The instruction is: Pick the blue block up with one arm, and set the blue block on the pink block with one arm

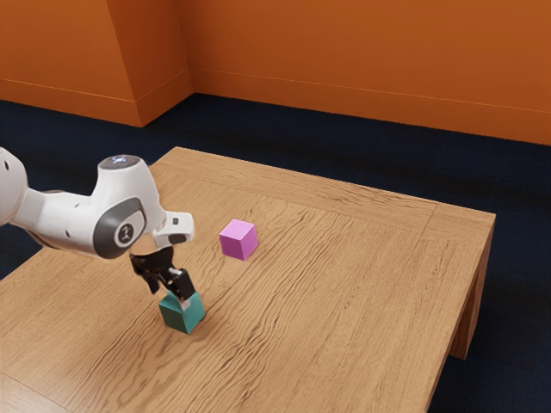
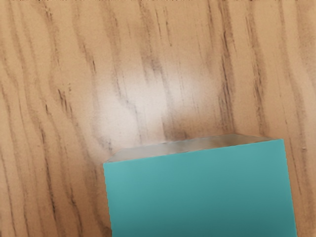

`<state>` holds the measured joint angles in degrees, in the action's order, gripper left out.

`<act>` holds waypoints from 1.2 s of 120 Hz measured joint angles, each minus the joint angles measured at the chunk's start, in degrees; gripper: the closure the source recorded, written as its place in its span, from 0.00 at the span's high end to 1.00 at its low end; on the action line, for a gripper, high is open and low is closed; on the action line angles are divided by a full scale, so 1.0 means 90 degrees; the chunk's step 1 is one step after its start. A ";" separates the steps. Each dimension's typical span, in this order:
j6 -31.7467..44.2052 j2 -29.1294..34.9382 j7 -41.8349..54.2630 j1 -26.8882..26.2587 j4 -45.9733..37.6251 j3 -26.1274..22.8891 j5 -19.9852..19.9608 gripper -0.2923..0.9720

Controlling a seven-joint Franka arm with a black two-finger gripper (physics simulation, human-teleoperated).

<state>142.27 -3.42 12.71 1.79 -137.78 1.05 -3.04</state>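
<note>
Gripper [image 1: 176, 291] low over blue block [image 1: 183, 314] — clamped or not, cannot tell. Seat squarely before lifting toward pink block [image 1: 238, 238].

Wooden table [image 1: 362, 258] (light grain), blue block [image 1: 182, 313] and pink block [image 1: 238, 238] apart on it.

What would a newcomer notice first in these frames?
First, the white arm reaching in from the exterior view's left, with its gripper right down on top of the blue block, which renders teal. Next, the pink block, standing alone and apart from it, farther back on the wooden table. In the wrist view the teal face looms just under the hand.
</note>
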 joint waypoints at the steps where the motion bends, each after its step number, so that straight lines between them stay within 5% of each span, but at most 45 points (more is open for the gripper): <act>1: 0.0002 -0.0002 0.0001 0.0000 0.0003 0.0000 -0.0001 0.77; 144: 0.0040 -0.0507 0.0093 -0.0051 0.0371 -0.0070 -0.0062 0.77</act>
<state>142.63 -7.98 13.55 1.33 -134.44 0.42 -3.60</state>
